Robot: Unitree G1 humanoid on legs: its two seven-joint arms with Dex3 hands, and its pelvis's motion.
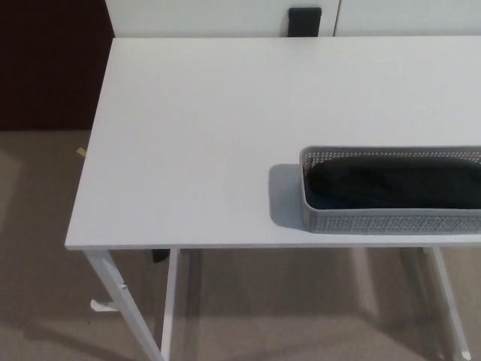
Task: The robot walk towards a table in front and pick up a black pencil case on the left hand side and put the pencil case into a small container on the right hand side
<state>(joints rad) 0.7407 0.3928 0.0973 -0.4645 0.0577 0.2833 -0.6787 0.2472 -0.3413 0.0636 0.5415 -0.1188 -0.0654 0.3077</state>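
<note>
A white table [195, 135] is seen from above, and most of the picture is filled by it. A small grey container [376, 223] is set on the right side of the table, close to the front edge. Its walls are made of fine mesh with lots of tiny holes. Its right end is cut off by the side of the picture. A soft shadow is thrown by it onto the table top at its left.

The black pencil case [391, 183] is laid inside the container. It is long and looks soft, and it is stretched flat along the container from end to end.

The left hand and the right hand are not caught in the picture, so how they are held cannot be told.

Under the table, white legs [113, 293] are seen standing on a beige carpet [37, 316]. A small dark thing [160, 256] is half hidden under the front edge by those legs; what it is cannot be told. A tiny pale scrap [81, 152] is left on the carpet beside the table. Behind the table a white panel [195, 16] is seen, with a black thing [304, 21] at the back edge. A dark brown wall [45, 60] is seen at the top left.
</note>
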